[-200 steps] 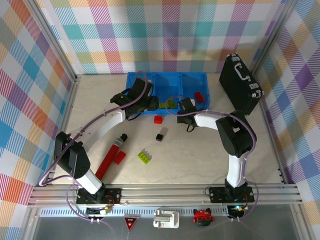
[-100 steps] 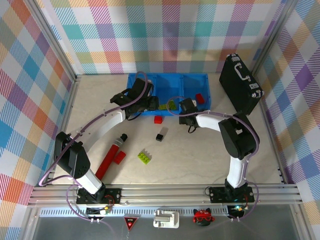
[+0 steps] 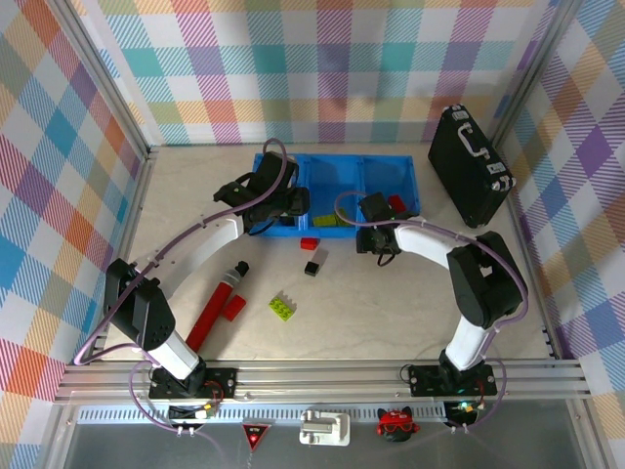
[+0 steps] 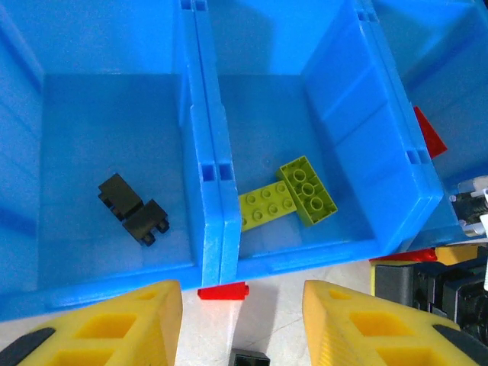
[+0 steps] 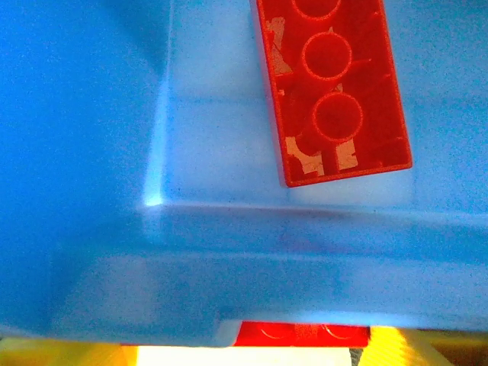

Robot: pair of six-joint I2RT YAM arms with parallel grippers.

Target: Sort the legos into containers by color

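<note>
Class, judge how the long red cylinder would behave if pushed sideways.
Probably rolls: the cylinder looks round and lies flat on the table. Likely stiff: it looks straight. The red brick beside it might stop it.

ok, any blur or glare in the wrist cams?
Right wrist: blue plastic bin wall soft and hazy up close, bright glare spot at its corner, red hollow-backed brick crisp. Left wrist: lime green bricks sharp, near yellow gripper fingers slightly blurred.
</note>
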